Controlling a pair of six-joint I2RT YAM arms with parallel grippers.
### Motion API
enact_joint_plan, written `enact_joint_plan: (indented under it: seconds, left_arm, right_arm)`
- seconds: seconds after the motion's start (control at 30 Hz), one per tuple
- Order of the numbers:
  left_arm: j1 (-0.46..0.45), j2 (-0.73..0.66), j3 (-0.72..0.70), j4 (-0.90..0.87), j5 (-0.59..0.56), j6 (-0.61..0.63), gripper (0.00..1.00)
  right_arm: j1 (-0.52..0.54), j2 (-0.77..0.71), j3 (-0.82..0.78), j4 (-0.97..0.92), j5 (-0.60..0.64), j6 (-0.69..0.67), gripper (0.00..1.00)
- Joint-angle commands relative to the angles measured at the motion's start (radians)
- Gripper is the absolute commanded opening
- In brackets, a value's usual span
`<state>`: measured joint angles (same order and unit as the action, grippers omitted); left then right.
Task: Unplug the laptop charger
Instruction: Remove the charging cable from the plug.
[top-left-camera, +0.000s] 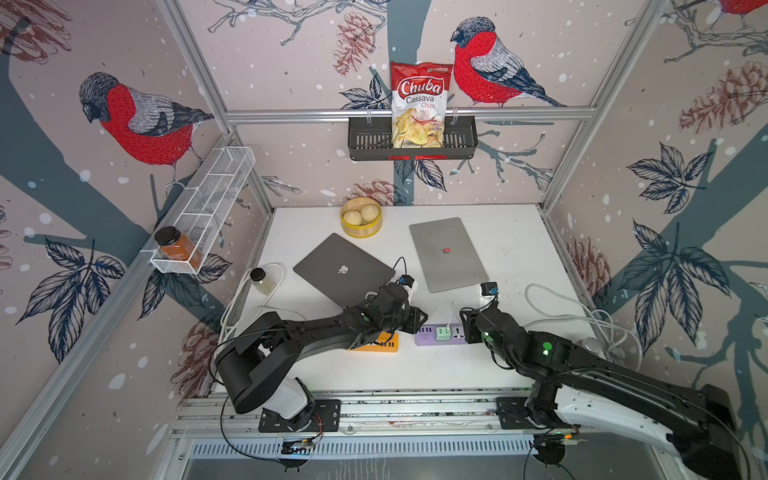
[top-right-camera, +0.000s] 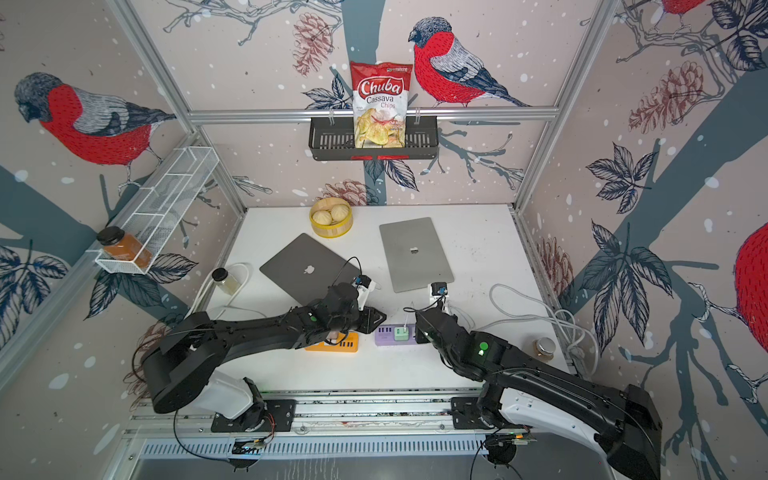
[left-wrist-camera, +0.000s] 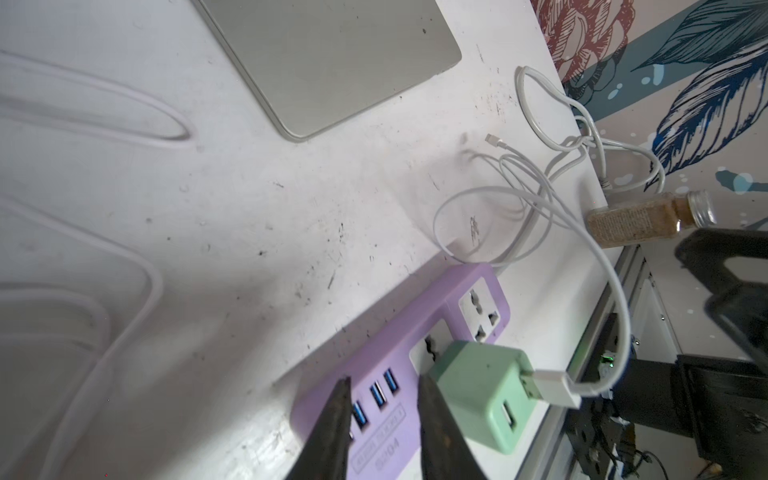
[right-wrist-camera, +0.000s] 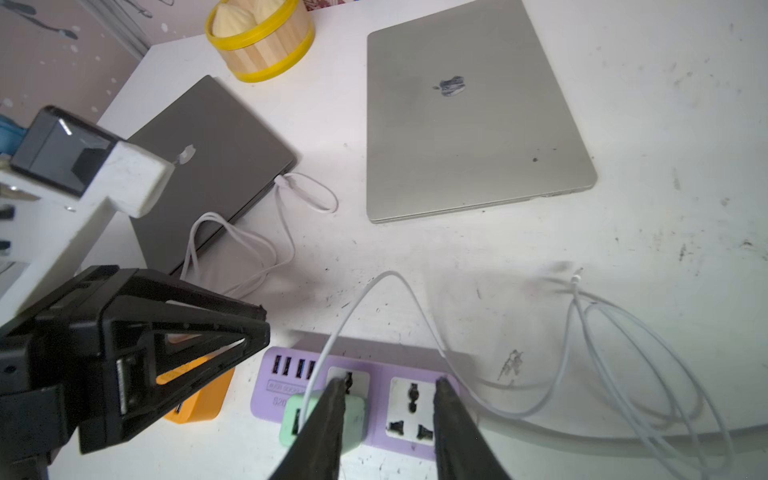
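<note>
a white charger cable (right-wrist-camera: 249, 243) lies in loose loops on the table just beside a closed dark grey laptop (right-wrist-camera: 208, 166). its small white connector (right-wrist-camera: 281, 181) sits plugged into the laptop's side edge. the cable's far end is hidden.

There are two laptops: a dark grey laptop (top-left-camera: 340, 270) and a silver laptop (top-left-camera: 449, 253). Two power strips: a purple power strip (top-left-camera: 424, 336) and an orange power strip (top-left-camera: 386, 344). One green charger cube (top-left-camera: 443, 333).

Three jars: a shelf jar (top-left-camera: 176, 245), a small table jar (top-left-camera: 262, 280) and a spice jar (left-wrist-camera: 648, 218) (seen best from the left wrist). One steamer basket (top-left-camera: 360, 230) holds at least two buns (top-left-camera: 352, 217). One chips bag (top-left-camera: 419, 104).

Two wall racks: a white wire rack (top-left-camera: 216, 195) and a black rack (top-left-camera: 457, 143). Two robot arms: a left arm (top-left-camera: 311, 332) and a right arm (top-left-camera: 582, 365). The white cables (top-left-camera: 540, 291) are too tangled to count.
</note>
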<state>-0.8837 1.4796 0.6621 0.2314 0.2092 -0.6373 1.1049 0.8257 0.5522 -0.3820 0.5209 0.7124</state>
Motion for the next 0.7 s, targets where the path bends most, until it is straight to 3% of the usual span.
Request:
enact_joint_plan:
  seconds: [0.0, 0.4, 0.67]
  left_arm:
    - [-0.026, -0.035, -0.021, 0.077, -0.018, -0.036, 0.29]
    - [-0.132, -0.058, -0.058, 0.119, -0.093, -0.112, 0.32]
    - [-0.169, -0.035, -0.070, 0.165, -0.109, -0.146, 0.32]
  right_arm:
    - [0.080, 0.019, -0.001, -0.033, 0.151, 0.093, 0.38]
    - [0.292, 0.029, -0.056, -0.041, 0.268, 0.250, 0.38]
    - [0.316, 0.065, -0.075, -0.012, 0.278, 0.255, 0.38]
